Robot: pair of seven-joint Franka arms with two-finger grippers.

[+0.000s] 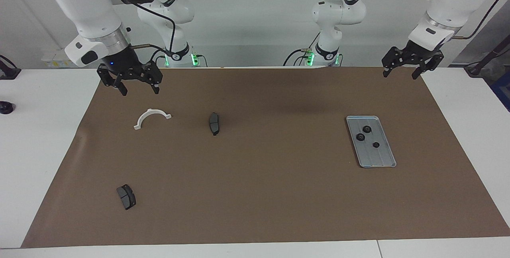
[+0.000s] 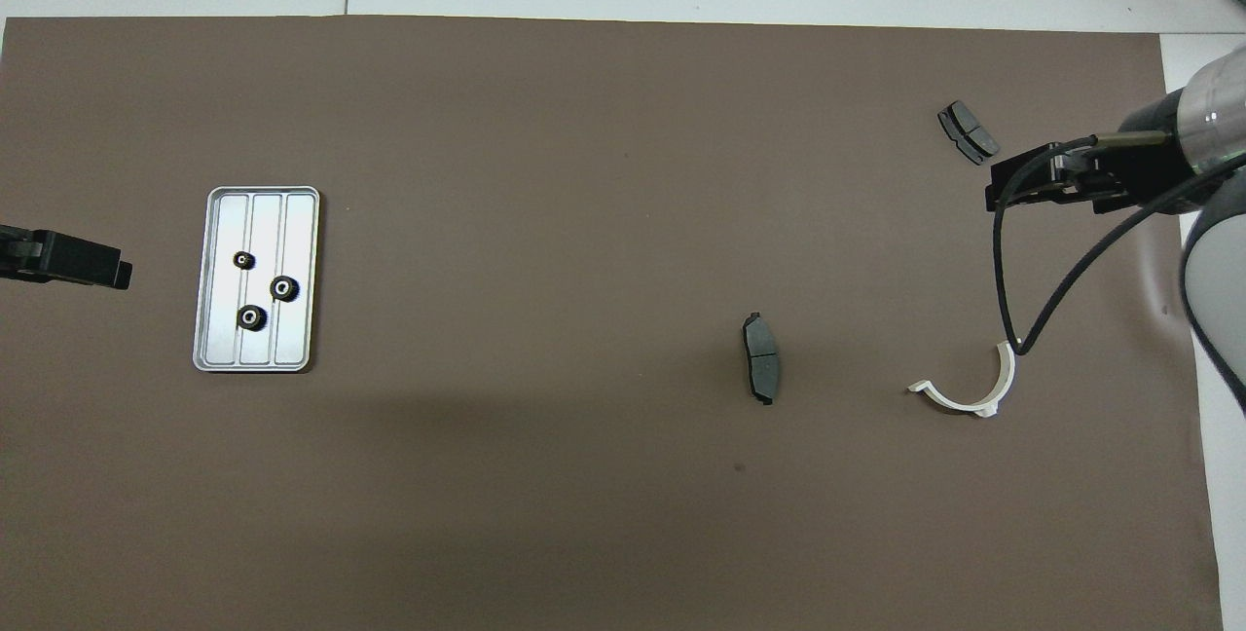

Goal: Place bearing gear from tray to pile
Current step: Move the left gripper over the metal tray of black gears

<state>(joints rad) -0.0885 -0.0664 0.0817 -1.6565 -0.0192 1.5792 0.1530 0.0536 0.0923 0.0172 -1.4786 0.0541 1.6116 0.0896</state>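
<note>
The silver-grey ridged tray (image 1: 381,157) lies on the brown mat toward the left arm's end of the table and also shows in the overhead view (image 2: 294,222). Three small black bearing gears (image 1: 367,129) (image 1: 360,137) (image 1: 375,144) sit on it, apart from each other; the overhead view shows them too (image 2: 283,288). My left gripper (image 1: 400,74) is open and empty, raised over the mat's edge at the left arm's end, clear of the tray. My right gripper (image 1: 140,90) is open and empty, raised over the mat at the right arm's end. No pile of gears is in view.
A white half-ring clamp (image 1: 152,117) lies below the right gripper. One dark brake pad (image 1: 214,123) lies beside it toward mid-table. A second pad (image 1: 126,196) lies farther from the robots at the right arm's end. A black cable (image 2: 1003,280) hangs from the right arm.
</note>
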